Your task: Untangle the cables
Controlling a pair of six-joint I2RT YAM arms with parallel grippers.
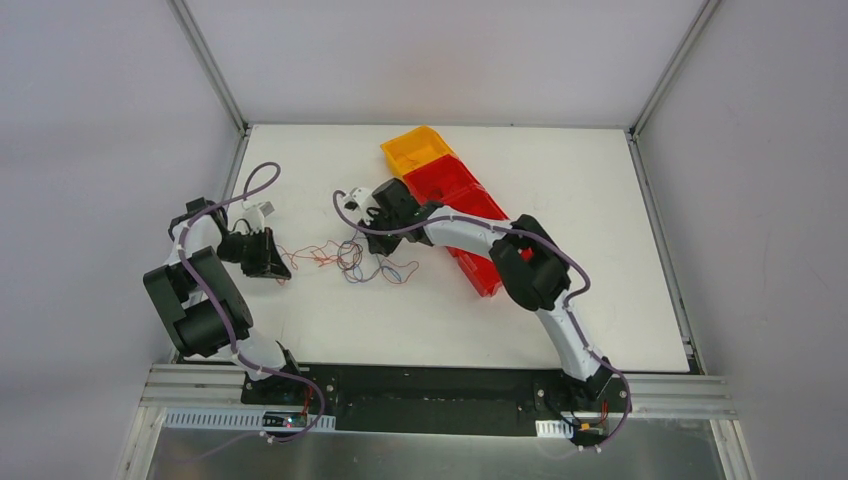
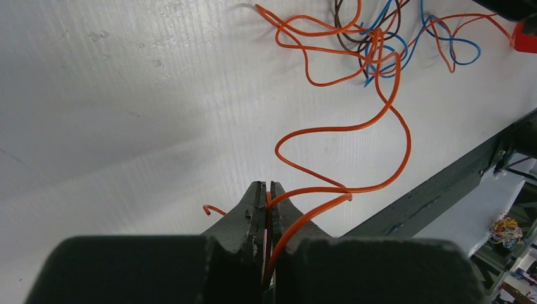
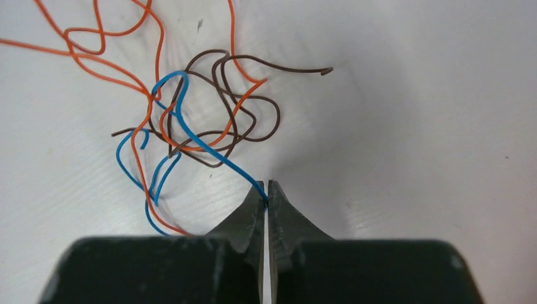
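A tangle of thin cables [image 1: 350, 258] lies on the white table between my two grippers. My left gripper [image 2: 266, 189] is shut on an orange cable [image 2: 380, 104], which curls away to the tangle of orange, blue and brown strands [image 2: 373, 38] at the top right. In the top view the left gripper [image 1: 275, 262] sits left of the tangle. My right gripper [image 3: 266, 188] is shut on a blue cable [image 3: 209, 147] at its tips; this cable runs up left into the knot with brown [image 3: 244, 104] and orange [image 3: 107, 47] strands. In the top view the right gripper [image 1: 372, 238] is above the tangle.
A row of bins stands behind the right arm: an orange one [image 1: 418, 148] and red ones [image 1: 455, 185]. The table's metal edge [image 2: 437, 193] shows at the right of the left wrist view. Frame posts stand at the table's far corners.
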